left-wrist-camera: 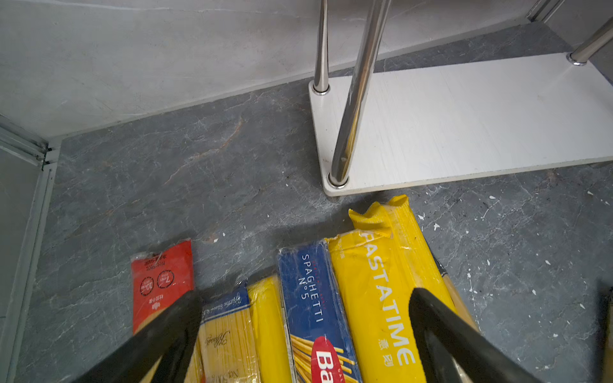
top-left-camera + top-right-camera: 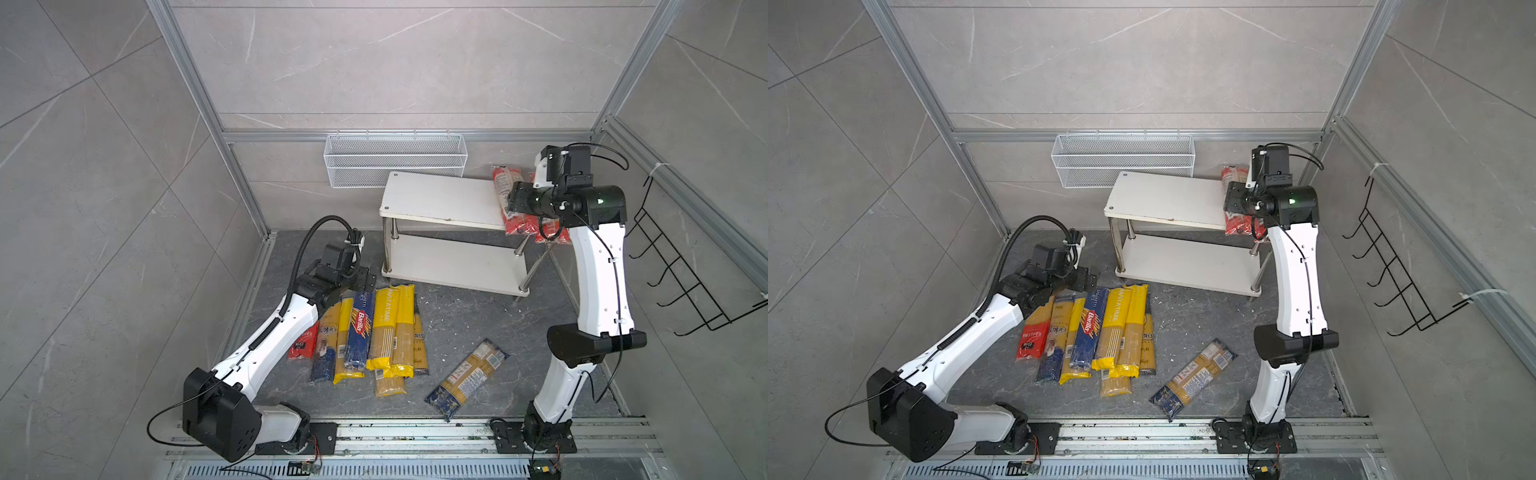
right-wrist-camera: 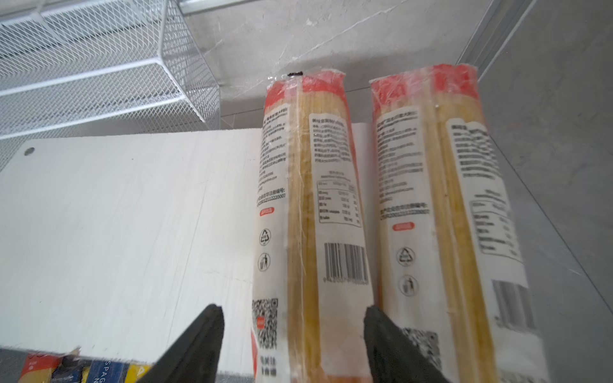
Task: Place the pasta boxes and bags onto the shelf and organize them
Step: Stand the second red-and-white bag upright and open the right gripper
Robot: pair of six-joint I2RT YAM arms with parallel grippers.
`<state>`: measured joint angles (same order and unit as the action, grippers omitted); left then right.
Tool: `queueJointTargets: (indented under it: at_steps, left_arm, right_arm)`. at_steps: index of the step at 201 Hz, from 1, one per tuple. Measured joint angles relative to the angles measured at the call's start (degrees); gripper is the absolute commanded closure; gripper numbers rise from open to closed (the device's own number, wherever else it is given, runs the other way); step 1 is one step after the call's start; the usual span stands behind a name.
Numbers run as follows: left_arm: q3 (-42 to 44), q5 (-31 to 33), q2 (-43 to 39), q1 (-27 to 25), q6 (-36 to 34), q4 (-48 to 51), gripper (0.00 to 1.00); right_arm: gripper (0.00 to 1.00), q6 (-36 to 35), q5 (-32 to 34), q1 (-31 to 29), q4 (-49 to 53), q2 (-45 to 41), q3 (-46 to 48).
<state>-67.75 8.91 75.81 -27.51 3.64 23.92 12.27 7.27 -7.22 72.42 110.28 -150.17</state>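
Note:
Two red-ended, white-labelled pasta bags (image 2: 517,226) (image 3: 308,199) lie side by side on the right end of the shelf's top board (image 2: 440,199) (image 3: 116,215). My right gripper (image 2: 509,203) (image 3: 292,311) is open astride the inner bag, with a gap showing beside one finger. The other packs lie in a row on the floor: a blue Barilla box (image 2: 360,328) (image 1: 311,298), yellow bags (image 2: 384,324) (image 1: 381,282) and a red pack (image 2: 303,343) (image 1: 162,282). My left gripper (image 2: 365,278) (image 1: 305,295) hangs wide open over their far ends, holding nothing. A navy-ended bag (image 2: 467,372) lies apart.
A white wire mesh basket (image 2: 395,160) hangs on the back wall just behind the shelf. A black wire hook rack (image 2: 685,270) is on the right wall. The shelf's lower board (image 1: 464,116) and chrome legs (image 1: 351,99) stand close to the pile.

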Motion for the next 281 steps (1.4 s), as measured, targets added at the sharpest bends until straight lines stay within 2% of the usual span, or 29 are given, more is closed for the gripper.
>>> queueJointTargets:
  at_steps: [49,73,123,147,162,235,246,281]
  left_arm:
    - [4.37,0.94,-5.95,0.00,1.07,0.50,0.00]
    - [4.46,1.70,-7.41,0.00,1.33,0.59,0.00]
    - [4.46,2.62,-8.07,0.00,1.49,1.16,0.00]
    - [4.46,2.58,-8.02,0.00,1.46,1.16,0.00]
    - [4.46,2.56,-7.87,0.00,1.44,1.16,0.00]
    - [4.46,2.49,-7.19,0.00,0.85,1.11,0.00]
    - [4.46,2.49,-7.19,0.00,0.85,1.11,0.00]
    - [4.46,2.49,-7.19,0.00,0.68,1.11,0.00]
  right_arm:
    - [0.31,0.00,0.20,0.02,0.22,3.96,-0.94]
    - [0.36,0.22,0.66,0.02,1.09,4.50,-1.97]
    - [0.69,1.77,3.26,-0.07,0.55,3.93,-0.72]
    - [0.81,2.51,4.66,-0.57,-1.49,1.81,2.45]
    - [0.85,3.32,5.38,-0.87,-2.29,0.59,4.13]
    - [0.84,6.01,8.79,-2.08,-2.97,-3.50,9.86]
    - [0.80,6.01,9.14,-2.21,-3.04,-3.56,9.97]
    - [0.49,6.29,10.10,-2.21,-1.53,-3.54,10.38]
